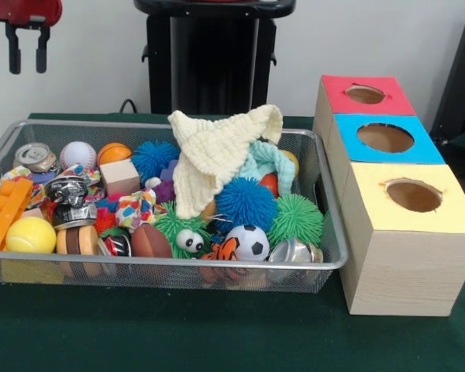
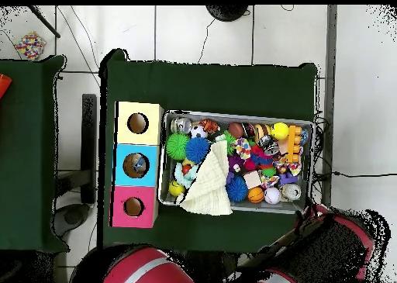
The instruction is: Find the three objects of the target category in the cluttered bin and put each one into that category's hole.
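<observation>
Wooden boxes [image 1: 395, 194], three holes

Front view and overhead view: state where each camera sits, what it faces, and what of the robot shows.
Front view: sits low across the table, facing the wire bin and the three boxes with holes; the gripper hangs at top left with its fingers apart, and the black pedestal stands behind.
Overhead view: sits above the table looking straight down; the red arm shows at the bottom edge.
Shared: the bin, the cream knitted cloth, and the yellow box, blue box and red box.
</observation>
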